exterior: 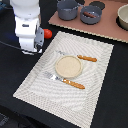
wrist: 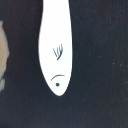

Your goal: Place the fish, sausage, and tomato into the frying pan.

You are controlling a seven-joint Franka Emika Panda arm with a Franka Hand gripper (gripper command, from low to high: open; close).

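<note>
The white fish [wrist: 56,50] lies flat on the dark table, in the middle of the wrist view; in the exterior view the arm hides it. My gripper [exterior: 31,49] hangs low over the table just off the placemat's far left corner, and its fingers do not show in the wrist view. The red tomato [exterior: 48,33] sits on the table right beside the arm. The blue-grey frying pan [exterior: 82,17] stands on the brown board at the back, with the reddish-brown sausage [exterior: 90,14] lying inside it.
A taller grey pot [exterior: 66,9] stands beside the pan and a beige bowl [exterior: 123,17] at the board's right end. A striped placemat [exterior: 40,80] holds a beige plate [exterior: 68,66], an orange-handled knife [exterior: 87,58] and a fork [exterior: 70,82].
</note>
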